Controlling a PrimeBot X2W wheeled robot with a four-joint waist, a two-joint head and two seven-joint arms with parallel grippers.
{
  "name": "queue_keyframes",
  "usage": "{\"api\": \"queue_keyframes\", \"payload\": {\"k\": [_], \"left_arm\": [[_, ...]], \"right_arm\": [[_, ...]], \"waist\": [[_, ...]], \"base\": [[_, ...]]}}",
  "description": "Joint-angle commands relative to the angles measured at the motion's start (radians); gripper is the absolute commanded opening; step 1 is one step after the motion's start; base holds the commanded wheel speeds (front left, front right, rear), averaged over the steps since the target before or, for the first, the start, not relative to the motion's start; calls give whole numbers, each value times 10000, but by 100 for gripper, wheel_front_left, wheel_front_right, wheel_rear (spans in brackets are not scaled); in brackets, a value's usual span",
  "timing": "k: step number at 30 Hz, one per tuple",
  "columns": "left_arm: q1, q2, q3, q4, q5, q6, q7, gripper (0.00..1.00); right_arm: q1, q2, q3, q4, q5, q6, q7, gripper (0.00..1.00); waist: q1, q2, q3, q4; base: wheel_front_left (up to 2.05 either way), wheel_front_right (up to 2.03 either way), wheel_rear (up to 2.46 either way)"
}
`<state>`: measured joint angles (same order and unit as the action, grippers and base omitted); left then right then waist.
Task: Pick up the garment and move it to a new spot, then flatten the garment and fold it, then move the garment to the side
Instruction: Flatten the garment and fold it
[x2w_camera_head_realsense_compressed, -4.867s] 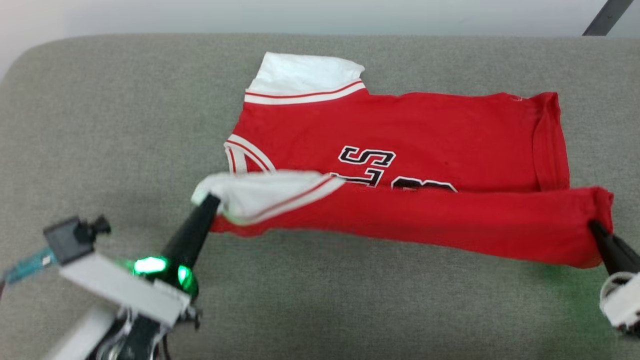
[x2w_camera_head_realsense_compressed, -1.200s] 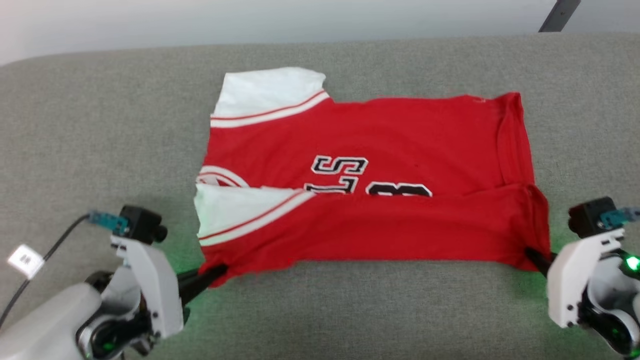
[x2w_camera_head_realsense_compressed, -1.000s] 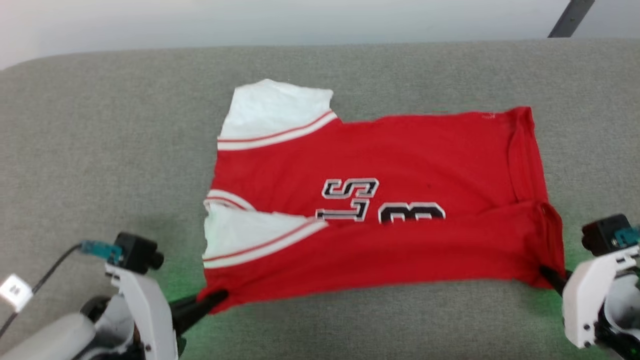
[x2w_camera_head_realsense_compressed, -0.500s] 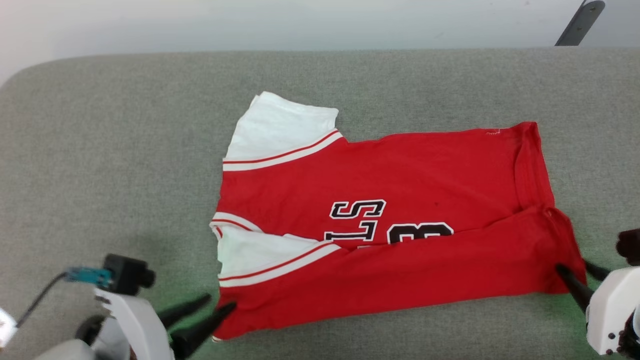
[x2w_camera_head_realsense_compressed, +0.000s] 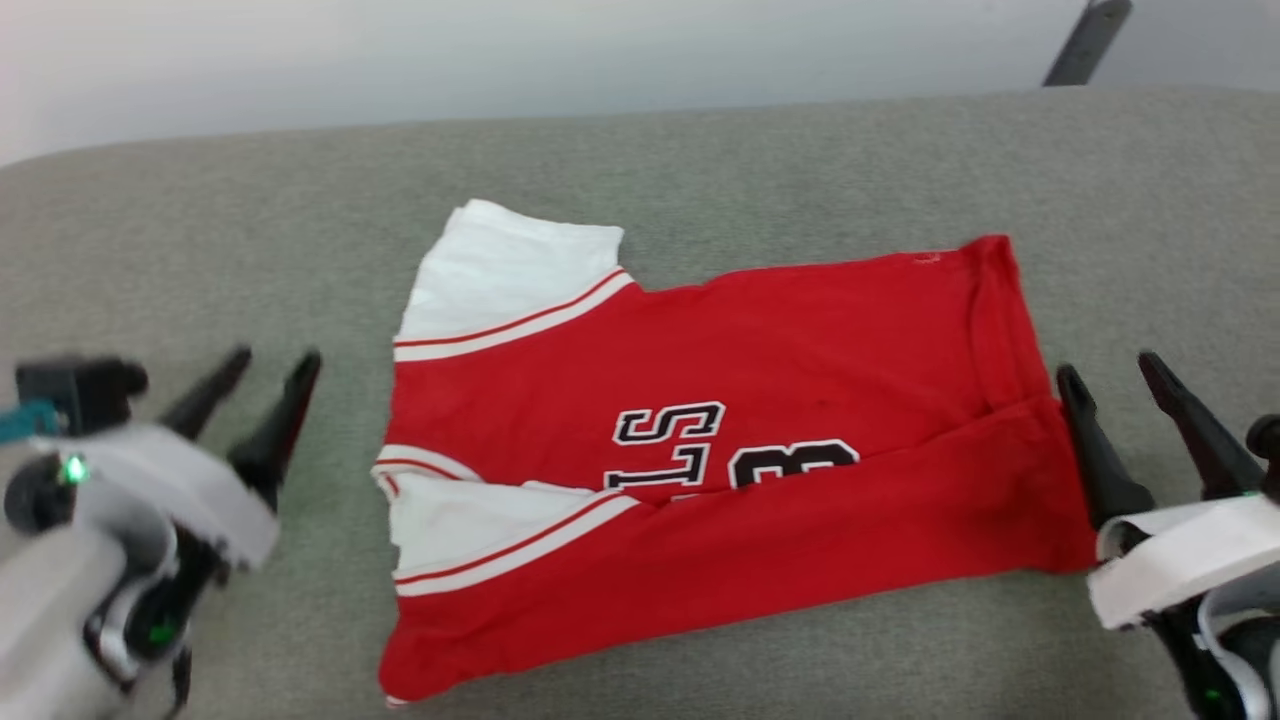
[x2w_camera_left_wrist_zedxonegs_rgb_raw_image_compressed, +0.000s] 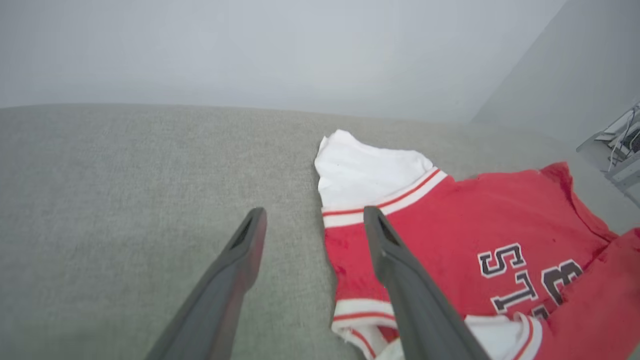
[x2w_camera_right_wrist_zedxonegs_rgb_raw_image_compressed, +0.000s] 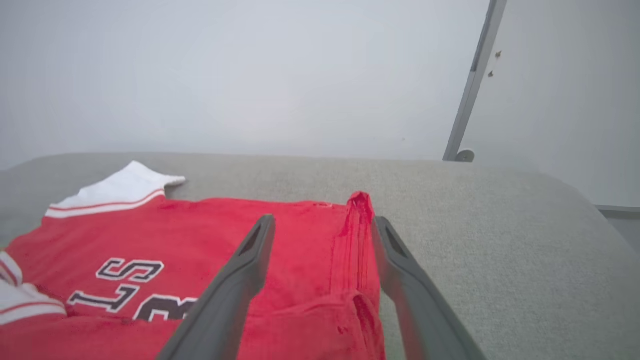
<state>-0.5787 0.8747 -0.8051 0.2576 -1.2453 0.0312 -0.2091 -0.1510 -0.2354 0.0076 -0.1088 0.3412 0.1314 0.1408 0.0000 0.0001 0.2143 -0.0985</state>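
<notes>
I see the garment (x2w_camera_head_realsense_compressed: 760, 390) lying flat on the grey fabric desk (x2w_camera_head_realsense_compressed: 700, 160). Its near long edge is folded up over the body, covering the foot of the black-and-white lettering, and its white sleeve panels are at the left end. My left gripper (x2w_camera_head_realsense_compressed: 275, 356) hangs spread and empty near that left end, and my right gripper (x2w_camera_head_realsense_compressed: 1109, 365), also spread and empty, is close beside the red hem.

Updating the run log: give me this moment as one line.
garment: flat on grey cushion, near edge folded over | left gripper: open, empty, left of garment | right gripper: open, empty, by hem
</notes>
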Motion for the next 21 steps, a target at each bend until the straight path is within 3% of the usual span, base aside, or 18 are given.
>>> {"api": "queue_keyframes", "payload": {"k": [1, 6, 13, 18, 21], "left_arm": [[-311, -129, 51, 186, 105, -102, -65, 100], [-1794, -829, 39, 2062, 455, -590, 201, 100], [-3841, -1190, 74, 4916, 378, -1062, 1642, 100], [-5308, -1095, -276, 6434, 377, -1323, 3879, 100], [-5823, -1077, -688, 6899, 330, -1493, 5779, 100]], "right_arm": [[-57, 133, 2, -7, -55, -16, -151, 100], [-158, 924, 145, -103, -61, -16, -709, 100], [-89, 1428, 369, -448, -47, -16, -974, 100], [-81, 1627, 569, -324, 22, -16, -1151, 100], [-189, 1677, 762, -190, 55, -16, -1321, 100]], "waist": [[0, -1, 136, -305], [0, -1, 276, -1059], [0, -1, 792, -2278], [0, -1, 1319, -2836], [0, -1, 1587, -3058]], "base": [[0, 0, 0], [0, 0, 0], [0, 0, 0], [0, 0, 0], [0, 0, 0]]}}
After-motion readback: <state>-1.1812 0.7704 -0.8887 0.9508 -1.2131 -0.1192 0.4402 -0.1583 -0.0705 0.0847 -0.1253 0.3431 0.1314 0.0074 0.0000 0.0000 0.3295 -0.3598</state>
